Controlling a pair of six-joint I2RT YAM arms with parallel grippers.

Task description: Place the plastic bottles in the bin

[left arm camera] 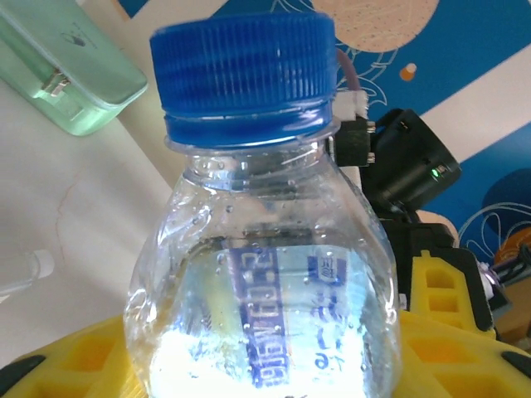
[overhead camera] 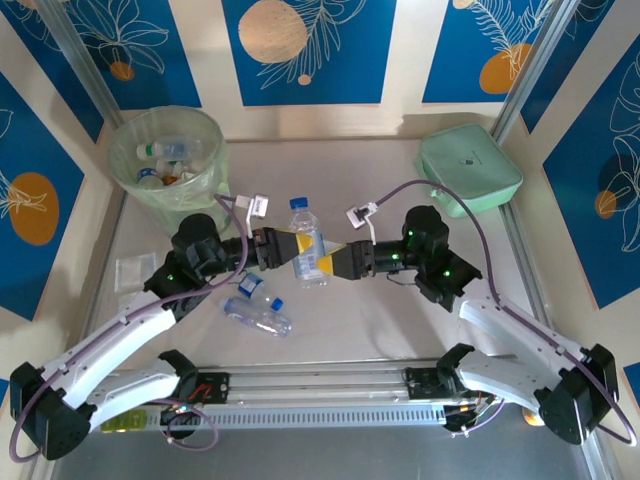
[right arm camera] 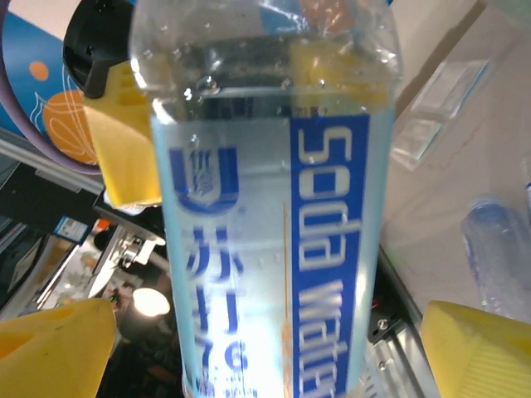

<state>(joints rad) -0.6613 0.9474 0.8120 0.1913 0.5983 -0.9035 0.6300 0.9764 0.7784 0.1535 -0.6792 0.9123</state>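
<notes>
While the blue-capped bottle (overhead camera: 305, 238) stands upright at the centre of the top view, the left gripper (overhead camera: 297, 247) clamps it from the left, its yellow fingers (left arm camera: 58, 365) hugging the clear body low in the left wrist view. The right gripper (overhead camera: 330, 262) reaches in from the right with its jaws spread wide. In the right wrist view its yellow fingertips (right arm camera: 62, 348) sit in the lower corners, with clear gaps on both sides of the blue label (right arm camera: 328, 249).

The bottle's cap (left arm camera: 245, 70) fills the top of the left wrist view.

The bin (overhead camera: 190, 195) stands in the upper left of the top view, well apart from the held bottle. Several discarded bottles (overhead camera: 165, 160) already lie inside its pale green liner.

Two loose bottles (overhead camera: 258, 315) lie on the table (overhead camera: 380, 320) just below and left of the grippers, one small and blue-labelled, one longer and crushed.

A mint-green case (overhead camera: 470, 165) rests in the upper right corner. A flat clear packet (overhead camera: 135, 272) lies at the left edge of the table, beside the left arm.
</notes>
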